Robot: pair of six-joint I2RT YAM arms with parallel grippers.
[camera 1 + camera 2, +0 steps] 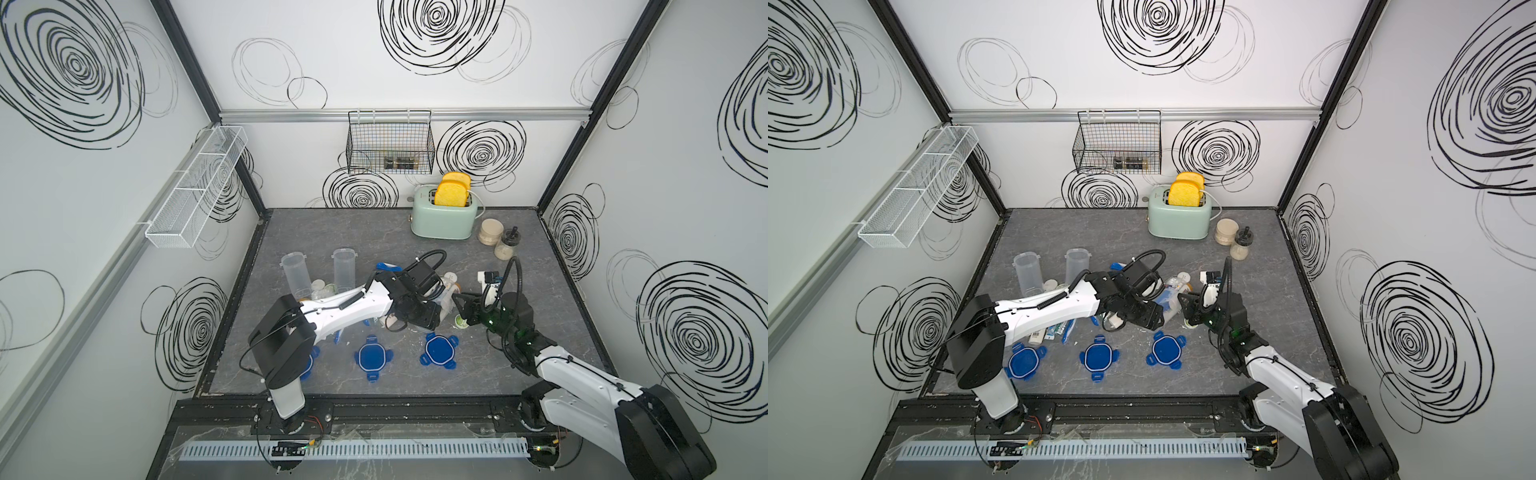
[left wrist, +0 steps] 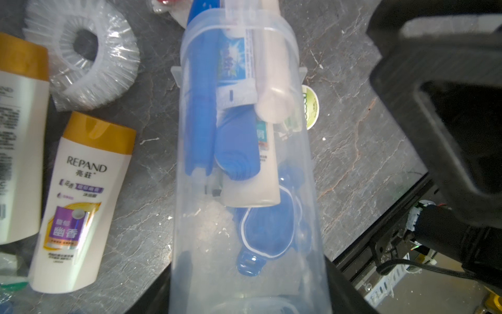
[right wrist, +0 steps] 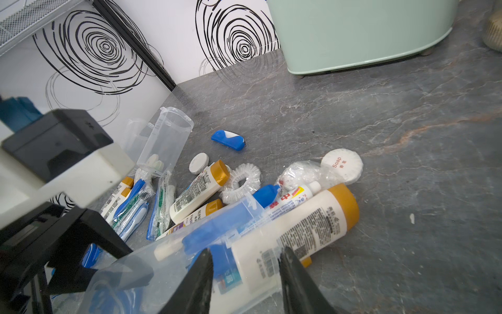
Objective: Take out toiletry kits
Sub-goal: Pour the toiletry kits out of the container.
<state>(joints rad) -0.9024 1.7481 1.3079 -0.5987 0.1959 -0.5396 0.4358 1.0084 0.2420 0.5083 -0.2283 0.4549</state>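
— Hunting the toiletry kit (image 2: 236, 114) not yet out? It lies half inside the tipped clear container (image 2: 206, 231) mid-table, long axis running from your left gripper (image 2: 250, 304), clamped on the base end, toward the mouth.
— And my right gripper (image 3: 245, 252)?
— Nearer that mouth, jaws drawn close astride it; whether they pinch wall or bottle, I cannot tell. Count three clear containers, two upright; three blue lids (image 1: 1098, 357); at least five cream bottles (image 3: 201, 187).

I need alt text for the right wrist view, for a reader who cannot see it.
The right pincer is close to a cream bottle sticking out of a clear container. Behind it, loose toiletries lie scattered on the grey table, before a mint toaster.
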